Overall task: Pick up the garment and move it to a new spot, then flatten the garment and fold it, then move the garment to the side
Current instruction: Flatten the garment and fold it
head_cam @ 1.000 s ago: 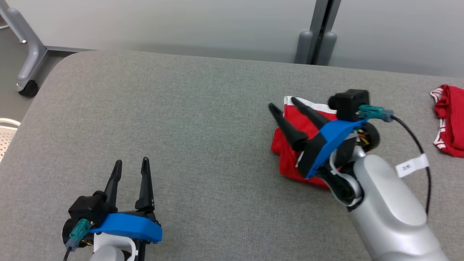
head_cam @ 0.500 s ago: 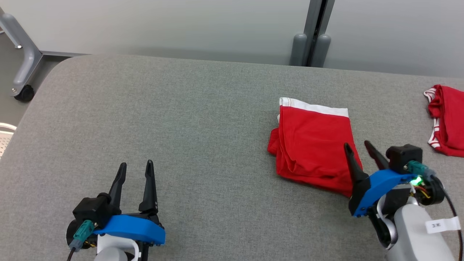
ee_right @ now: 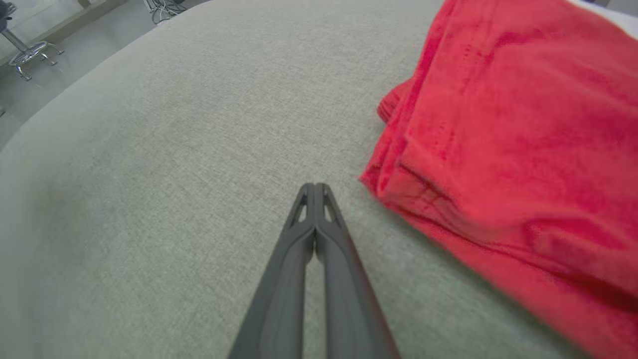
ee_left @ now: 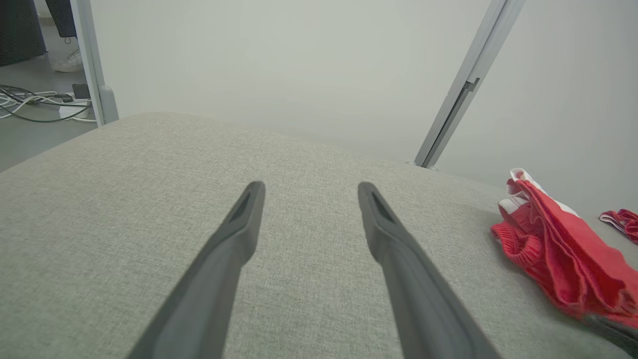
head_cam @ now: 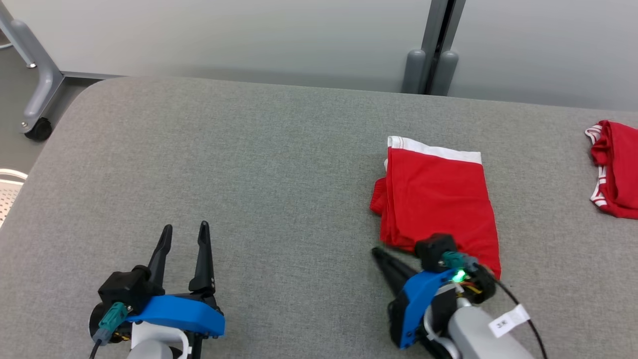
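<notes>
The garment (head_cam: 438, 199) is a red piece with a white waistband, lying folded and flat on the grey table (head_cam: 249, 164), right of centre. My right gripper (head_cam: 377, 253) is shut with nothing between its fingers, its tips resting just off the garment's near left corner. The right wrist view shows those closed fingers (ee_right: 315, 192) over bare cloth, with the garment (ee_right: 508, 129) to their right. My left gripper (head_cam: 184, 230) stands open at the lower left, far from the garment. In the left wrist view its fingers (ee_left: 309, 187) are spread over the table, the garment (ee_left: 558, 249) at the right.
A second red garment (head_cam: 615, 169) lies folded at the table's right edge. A grey wheeled stand leg (head_cam: 37, 94) is on the floor beyond the far left corner. A grey post (head_cam: 431, 60) rises behind the table against a pale wall.
My right gripper has drawn back off the garment toward me, swung left to its near left corner, and shut. The folded garment now lies uncovered. The left arm has kept still.
</notes>
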{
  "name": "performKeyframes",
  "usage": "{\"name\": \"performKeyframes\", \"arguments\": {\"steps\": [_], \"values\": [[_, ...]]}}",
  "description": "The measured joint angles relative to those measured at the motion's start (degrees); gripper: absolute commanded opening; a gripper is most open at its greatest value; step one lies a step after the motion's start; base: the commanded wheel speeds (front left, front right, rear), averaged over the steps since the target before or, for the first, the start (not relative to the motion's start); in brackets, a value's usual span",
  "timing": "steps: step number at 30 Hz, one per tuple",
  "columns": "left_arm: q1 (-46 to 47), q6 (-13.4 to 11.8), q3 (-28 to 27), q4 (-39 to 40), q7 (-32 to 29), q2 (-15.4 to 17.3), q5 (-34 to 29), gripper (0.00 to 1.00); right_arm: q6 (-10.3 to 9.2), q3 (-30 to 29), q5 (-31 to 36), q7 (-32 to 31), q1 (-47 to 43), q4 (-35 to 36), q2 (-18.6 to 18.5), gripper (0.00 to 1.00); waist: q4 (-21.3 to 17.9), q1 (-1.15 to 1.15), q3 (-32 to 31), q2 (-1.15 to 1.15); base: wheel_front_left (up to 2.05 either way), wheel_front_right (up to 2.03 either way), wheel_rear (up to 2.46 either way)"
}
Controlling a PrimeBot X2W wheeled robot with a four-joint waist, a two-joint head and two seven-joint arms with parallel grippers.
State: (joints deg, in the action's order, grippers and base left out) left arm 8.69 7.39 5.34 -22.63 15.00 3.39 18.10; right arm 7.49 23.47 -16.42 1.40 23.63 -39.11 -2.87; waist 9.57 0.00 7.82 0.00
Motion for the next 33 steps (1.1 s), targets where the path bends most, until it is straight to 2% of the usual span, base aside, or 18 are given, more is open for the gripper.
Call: {"name": "performKeyframes", "arguments": {"steps": [3, 5, 7, 8, 9, 10, 16, 24, 28, 33], "values": [[-0.07, 0.00, -0.86, -0.01, 0.00, 0.19, 0.08, 1.00, 0.00, 6.76, -6.30, -0.78, 0.32, 1.76, 0.01, 0.00, -0.59, 0.00, -0.01, 0.00, 0.00, 0.00, 0.00], [-0.18, 0.00, -1.12, -0.09, 0.00, 0.19, 0.07, 1.00, 0.00, 9.37, -10.74, -0.71, 0.37, 3.76, 0.12, 0.00, -1.05, 0.00, -0.14, 0.00, 0.00, 0.00, 0.00], [-0.41, 0.00, -1.67, -0.24, 0.00, 0.19, 0.07, 1.00, 0.00, 10.15, -12.51, 0.54, 0.37, 5.63, 0.15, 0.00, -1.62, 0.00, -0.28, 0.00, 0.00, 0.00, 0.00], [-0.47, 0.00, -2.05, -0.31, 0.00, 0.20, 0.04, 1.00, -0.01, 9.84, -13.16, 1.47, 0.34, 6.62, 0.14, 0.22, -1.93, 0.00, -0.42, 0.00, 0.00, 0.00, 0.00], [-0.54, 0.00, -2.42, -0.36, 0.00, 0.19, -0.02, 1.00, 0.00, 9.23, -13.59, 2.53, 0.20, 7.54, 0.13, 0.57, -2.24, 0.00, -0.62, 0.00, 0.00, 0.00, 0.00], [-0.71, 0.00, -2.72, -0.41, 0.00, 0.20, -0.04, 1.00, 0.00, 8.00, -13.54, 3.57, -0.17, 8.31, 0.15, 1.00, -2.56, 0.01, -0.86, 0.00, 0.00, 0.00, 0.00], [-2.69, -0.04, -4.81, -0.40, 0.00, 0.92, -1.04, 1.00, -0.01, -3.90, -7.69, 8.89, -5.69, 12.93, 0.00, 1.00, -5.29, 0.00, -2.38, 0.00, 0.00, 0.00, 0.00], [-5.13, -0.32, -6.90, 0.36, 0.00, 1.64, -1.47, 1.00, -0.01, -20.30, 2.36, 8.22, -14.08, 21.78, -0.08, 1.00, -9.44, 0.00, -4.19, 0.00, 0.00, 0.00, 0.00], [-5.72, -0.32, -7.76, 0.18, 0.00, 1.81, -1.57, 1.00, -0.01, -24.86, 4.23, 7.73, -16.61, 24.32, -0.07, 1.00, -10.52, -0.01, -5.21, 0.00, 0.00, 0.00, 0.00], [-6.24, -0.33, -7.88, -0.21, 0.00, 2.01, -2.16, 1.00, -0.01, -27.07, 4.36, 6.66, -18.56, 24.61, -0.03, 1.00, -10.75, 0.00, -6.12, 0.00, 0.00, 0.00, 0.00]]}}
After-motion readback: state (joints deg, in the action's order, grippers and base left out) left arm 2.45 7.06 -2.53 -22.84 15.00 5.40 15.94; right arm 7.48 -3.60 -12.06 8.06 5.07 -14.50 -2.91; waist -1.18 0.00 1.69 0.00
